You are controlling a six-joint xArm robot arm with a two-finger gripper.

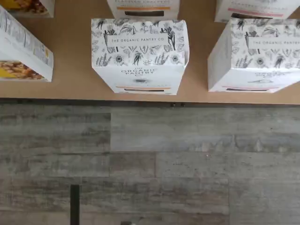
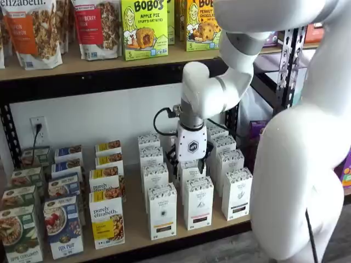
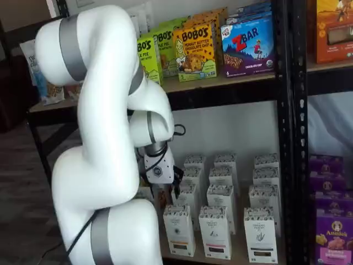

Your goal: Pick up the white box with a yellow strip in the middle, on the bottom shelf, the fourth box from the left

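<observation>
The white box (image 1: pixel 139 54) stands at the front edge of the bottom shelf (image 1: pixel 70 91), with a speckled top band and a yellowish strip low on its face. In both shelf views it is the leftmost white carton of the front row (image 2: pixel 163 211) (image 3: pixel 179 229). My gripper (image 2: pixel 189 163) hangs fingers down over the white cartons a row or two behind it and slightly to the right, and is also visible beside the arm (image 3: pixel 165 185). Its black fingers stand apart, open, with no box in them.
A like white carton with a reddish strip (image 1: pixel 255 54) stands right of the target, a purely elizabeth box (image 1: pixel 23 47) to its left. More white cartons fill the rows behind (image 2: pixel 153 175). Grey plank floor (image 1: pixel 150 164) lies before the shelf rail. Black uprights (image 3: pixel 287 138) frame the shelves.
</observation>
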